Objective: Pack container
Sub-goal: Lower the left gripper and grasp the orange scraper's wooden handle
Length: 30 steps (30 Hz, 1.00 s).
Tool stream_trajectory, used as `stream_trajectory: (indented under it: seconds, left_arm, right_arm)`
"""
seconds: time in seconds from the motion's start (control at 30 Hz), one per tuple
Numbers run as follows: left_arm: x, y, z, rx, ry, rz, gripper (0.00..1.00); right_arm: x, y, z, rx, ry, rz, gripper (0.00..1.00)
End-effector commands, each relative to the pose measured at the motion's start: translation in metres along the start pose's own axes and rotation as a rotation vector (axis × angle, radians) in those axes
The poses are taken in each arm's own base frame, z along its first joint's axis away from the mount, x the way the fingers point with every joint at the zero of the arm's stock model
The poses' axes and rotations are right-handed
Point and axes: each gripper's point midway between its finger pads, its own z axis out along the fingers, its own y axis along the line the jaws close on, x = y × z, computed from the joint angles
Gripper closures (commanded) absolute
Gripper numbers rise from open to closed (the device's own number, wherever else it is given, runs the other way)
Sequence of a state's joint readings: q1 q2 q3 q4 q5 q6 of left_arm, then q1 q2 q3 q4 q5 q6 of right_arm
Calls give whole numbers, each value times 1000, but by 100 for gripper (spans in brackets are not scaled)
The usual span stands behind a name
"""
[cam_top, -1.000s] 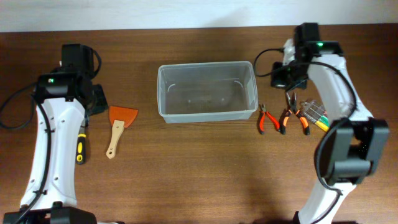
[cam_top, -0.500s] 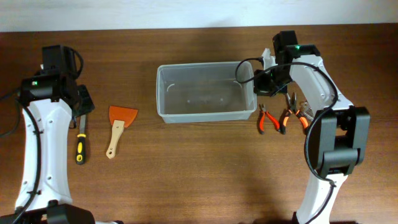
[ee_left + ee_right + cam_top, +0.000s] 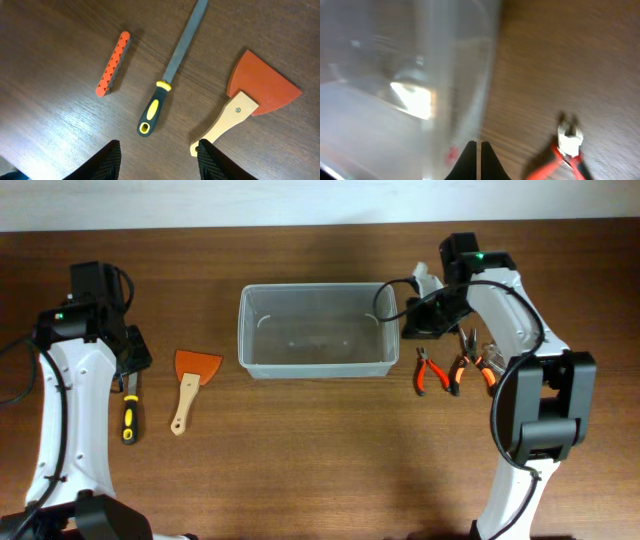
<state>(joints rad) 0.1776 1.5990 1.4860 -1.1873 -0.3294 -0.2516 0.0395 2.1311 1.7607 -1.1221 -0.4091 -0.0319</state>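
Black right claw (image 3: 477, 147), its two tips pressed together with nothing visible between them, sat against the right end wall of the container (image 3: 315, 287). Whether it touched the wall or only hovered beside it could not be told from the blurred wrist view. The container, a clear plastic tub, lay mid-table toward the far edge and looked empty. To the right of the claw, red-handled pliers (image 3: 431, 370) lay on the brown wooden table (image 3: 320, 460).

The tub probably weighed little. Its thin walls would likely flex if squeezed, and its smooth base would slide easily on the wood. The stiffer rim at a short end seemed the best place to grip.

Well apart on the left, the left claw (image 3: 159, 160) hung half open and empty above a yellow-handled file (image 3: 172, 75), an orange strip (image 3: 113, 64) and a scraper (image 3: 250, 100).
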Motion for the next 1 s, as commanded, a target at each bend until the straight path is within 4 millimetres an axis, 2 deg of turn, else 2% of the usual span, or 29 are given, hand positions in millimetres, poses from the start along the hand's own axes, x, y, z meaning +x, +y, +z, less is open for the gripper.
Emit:
stream_trajectory:
  seconds: [0.0,0.1,0.2,0.27,0.37,0.47,0.5,0.77,0.9,0.97]
  left_arm:
    - [11,-8,11,42,52,9,49]
    - [27,-33,19,169,117,90,50]
    - [44,-46,31,237,174,218,49]
    - [56,-47,43,239,217,281,43]
    - [66,-52,65,246,238,395,43]
    - [62,-61,81,259,226,413,44]
    - [60,-65,84,275,223,410,45]
    - [40,-76,94,298,120,546,46]
    - [43,-85,94,309,110,651,42]
    - [48,-92,97,317,122,707,41]
  right_arm:
    - [-12,-39,-43,124,-87,102,96]
    - [-12,-65,-87,147,-159,247,96]
    - [-4,-87,-127,155,-220,363,95]
    - [4,-103,-152,165,-263,410,89]
    - [19,-127,-184,182,-322,483,76]
    - [35,-149,-198,193,-335,554,44]
    - [39,-156,-201,195,-336,576,1]
    - [62,-200,-219,228,-375,689,2]
    - [80,-240,-236,406,-393,749,2]
    - [87,-252,-243,436,-406,774,2]
